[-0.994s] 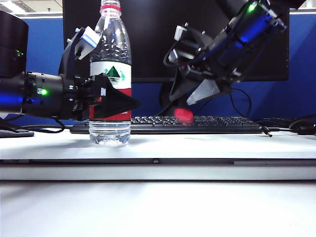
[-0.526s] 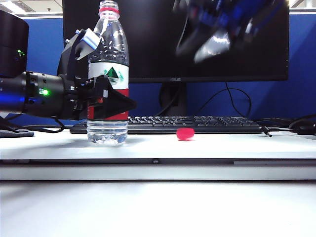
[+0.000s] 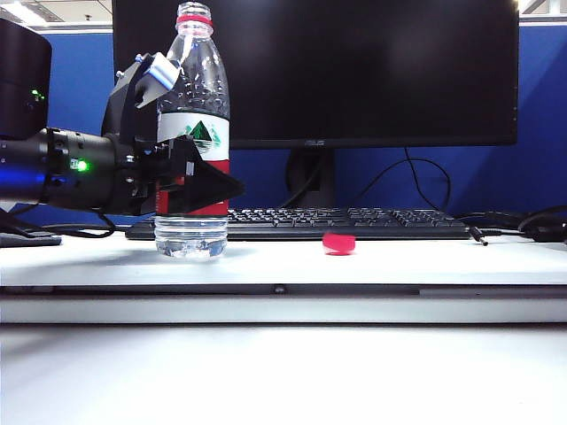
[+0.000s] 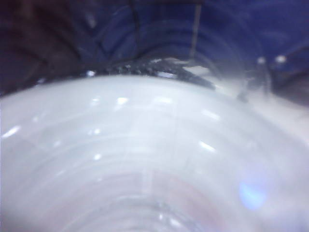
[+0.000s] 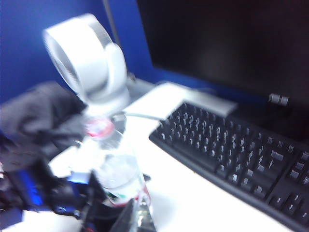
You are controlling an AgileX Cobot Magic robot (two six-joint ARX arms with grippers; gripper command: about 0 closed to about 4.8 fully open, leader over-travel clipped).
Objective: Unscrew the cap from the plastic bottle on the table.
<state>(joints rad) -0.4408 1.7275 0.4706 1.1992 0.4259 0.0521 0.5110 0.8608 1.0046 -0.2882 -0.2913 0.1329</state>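
Jaws first: the left gripper (image 3: 182,168) has its jaws clamped round the labelled middle of the plastic bottle (image 3: 192,142), one finger behind the shoulder, one dark finger across the front of the label; the right gripper is nowhere in the exterior view, and its own wrist view shows no clear fingers, but by the recording its jaws are together, on nothing; the bottle stands upright on the table (image 3: 425,262), left of centre, just in front of the keyboard (image 3: 354,221); its mouth is bare above the red neck ring, and the cap (image 3: 338,243) lies on the table well to the bottle's right, so the unscrewing looks done; what is left, I'd judge, is a clean let-go, the left jaws parting slowly and evenly so the light bottle is not tipped; views now: the left wrist view gives only a blur of clear ribbed plastic, pressed close; the right wrist view, from high up, shows the open neck (image 5: 99,126) from above and a white ring-shaped fan (image 5: 89,60) behind it.
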